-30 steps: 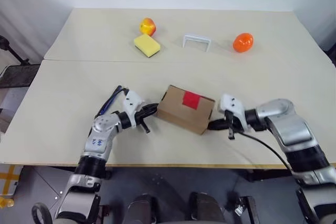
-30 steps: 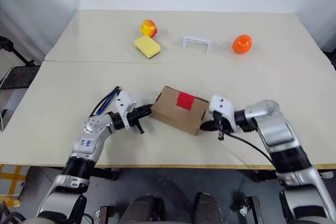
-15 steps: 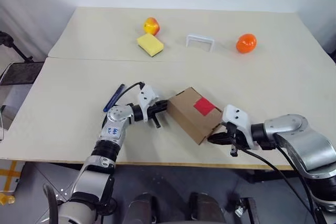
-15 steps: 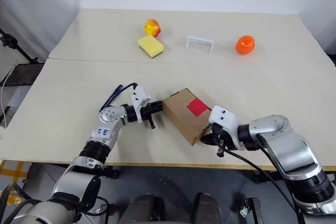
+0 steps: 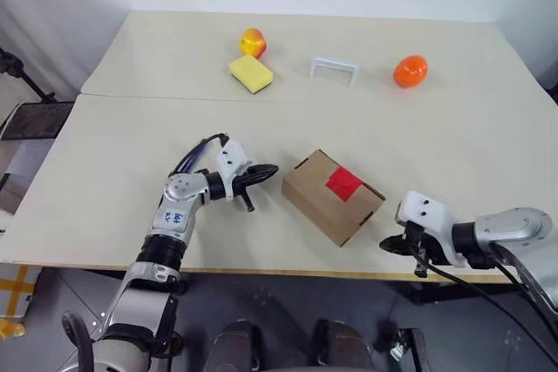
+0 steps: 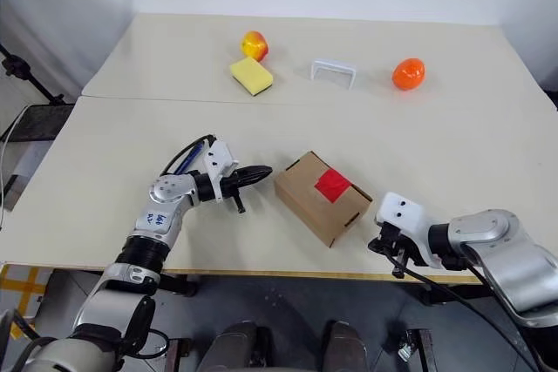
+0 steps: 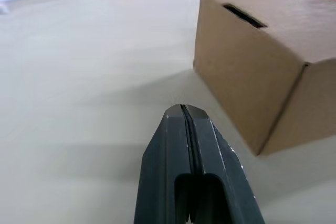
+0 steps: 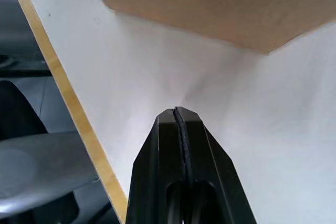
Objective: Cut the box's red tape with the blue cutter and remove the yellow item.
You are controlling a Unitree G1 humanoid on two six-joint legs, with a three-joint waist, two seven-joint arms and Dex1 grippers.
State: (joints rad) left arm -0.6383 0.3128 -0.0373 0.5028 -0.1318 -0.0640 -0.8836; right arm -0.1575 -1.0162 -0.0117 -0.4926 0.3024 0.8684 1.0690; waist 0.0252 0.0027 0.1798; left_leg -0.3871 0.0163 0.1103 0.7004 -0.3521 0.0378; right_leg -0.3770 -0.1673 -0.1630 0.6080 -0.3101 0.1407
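The box [image 5: 332,196] sits between both tools — touching neither.

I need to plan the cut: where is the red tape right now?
In the left eye view, the square red tape patch sits on top of the brown cardboard box, near the table's front edge, between the two grippers.

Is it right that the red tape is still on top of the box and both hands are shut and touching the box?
Not quite. The red tape is on the box and both hands are shut, but the left eye view shows the left hand and right hand apart from it.
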